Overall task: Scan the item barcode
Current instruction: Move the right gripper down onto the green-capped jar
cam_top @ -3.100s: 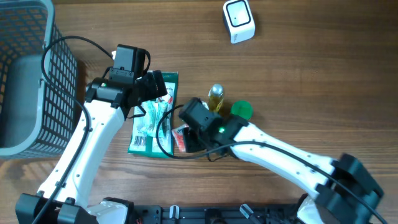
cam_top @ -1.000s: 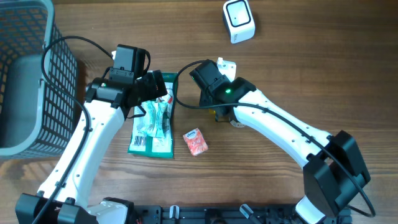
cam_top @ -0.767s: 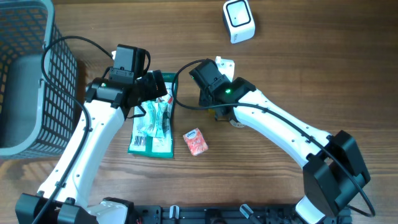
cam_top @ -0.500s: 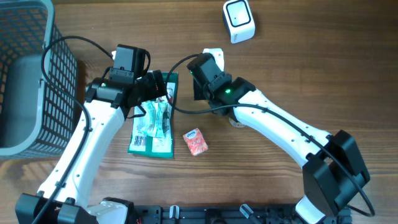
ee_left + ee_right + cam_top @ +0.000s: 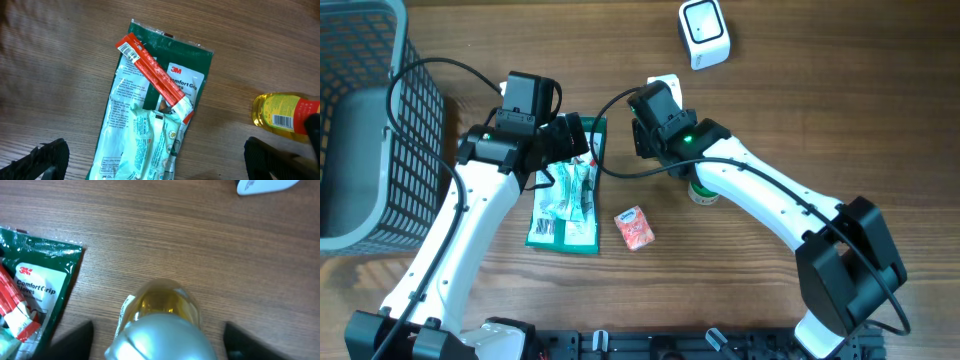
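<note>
A: Landmark is the green package (image 5: 185, 80), flat on the table (image 5: 820, 120). Where is the oil bottle?

B: The oil bottle (image 5: 281, 117) is just right of the green package, with bare wood between them. It has yellow liquid and a silver cap, and a barcode on the label shows to the left wrist camera.

A: Right gripper?

B: The right gripper (image 5: 159, 327) is directly over the bottle. Its jaws are spread, one on each side of the cap, with a gap showing on both sides. Nothing is grasped.

A: Left gripper?

B: The left gripper (image 5: 156, 150) hangs over the green package, jaws released wide and holding nothing. Under it a red stick (image 5: 152, 72) lies slantwise across the package, with its own barcode at the upper end. Pale teal packets (image 5: 150, 145) overlap the package below the stick.

A: Scanner?

B: The white scanner (image 5: 703, 33) is up and to the right of the green package, well apart from it and from the bottle.

A: Anything else near the package?

B: A small red packet (image 5: 635, 227) lies just right of its lower corner, not touching. A grey basket (image 5: 420, 110) stands to the left of the package, beyond the left arm.
</note>
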Controlling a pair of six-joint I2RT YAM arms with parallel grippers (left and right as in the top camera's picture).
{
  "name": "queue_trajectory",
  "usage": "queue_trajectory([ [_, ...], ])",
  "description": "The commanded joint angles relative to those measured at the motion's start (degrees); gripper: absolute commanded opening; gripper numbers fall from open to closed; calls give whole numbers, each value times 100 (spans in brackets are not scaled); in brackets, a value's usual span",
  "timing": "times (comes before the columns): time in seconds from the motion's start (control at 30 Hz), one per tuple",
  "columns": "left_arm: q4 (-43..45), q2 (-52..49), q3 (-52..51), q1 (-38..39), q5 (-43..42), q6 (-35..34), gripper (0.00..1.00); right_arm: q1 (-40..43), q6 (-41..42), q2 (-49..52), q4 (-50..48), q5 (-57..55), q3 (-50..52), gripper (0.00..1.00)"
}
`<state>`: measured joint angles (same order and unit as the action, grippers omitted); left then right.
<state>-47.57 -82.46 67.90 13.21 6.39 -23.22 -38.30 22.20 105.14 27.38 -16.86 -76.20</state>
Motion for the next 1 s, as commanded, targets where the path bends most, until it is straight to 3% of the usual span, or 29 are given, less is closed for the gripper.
queue_trajectory([
  [0.0, 15, 17, 79, -22, 76, 48, 100, 4, -131, -20, 9, -120, -68, 98],
  [0.13, 17, 17, 79, -22, 76, 48, 100, 15, 188, -944, 1440, -125, -931, 99],
  [0.23, 17, 17, 79, -22, 76, 48, 100, 374, 1443, -1508, 2920, -61, -977, 100],
  [0.3, 17, 17, 79, -22, 76, 48, 100, 879, 1532, -1534, 3683, 586, -883, 100],
  [0.4, 17, 17, 79, -22, 76, 48, 100, 1005, 1534, -1534, 3871, 1093, -629, 97],
  [0.43, 17, 17, 79, -22, 76, 48, 100, 1003, 1609, -1534, 3875, 1132, -557, 81],
  [0.47, 17, 17, 79, -22, 76, 48, 100, 1003, 1943, -1534, 3873, 1217, -439, 80],
  [0.57, 17, 17, 79, -22, 76, 48, 100, 1003, 2603, -1526, 3703, 1314, -116, 79],
  [0.77, 15, 17, 79, -22, 76, 48, 100, 999, 2754, -1272, 2931, 1443, 542, 83],
  [0.97, 15, 17, 79, -22, 76, 48, 100, 999, 2752, -531, 2702, 1615, 584, 83],
])
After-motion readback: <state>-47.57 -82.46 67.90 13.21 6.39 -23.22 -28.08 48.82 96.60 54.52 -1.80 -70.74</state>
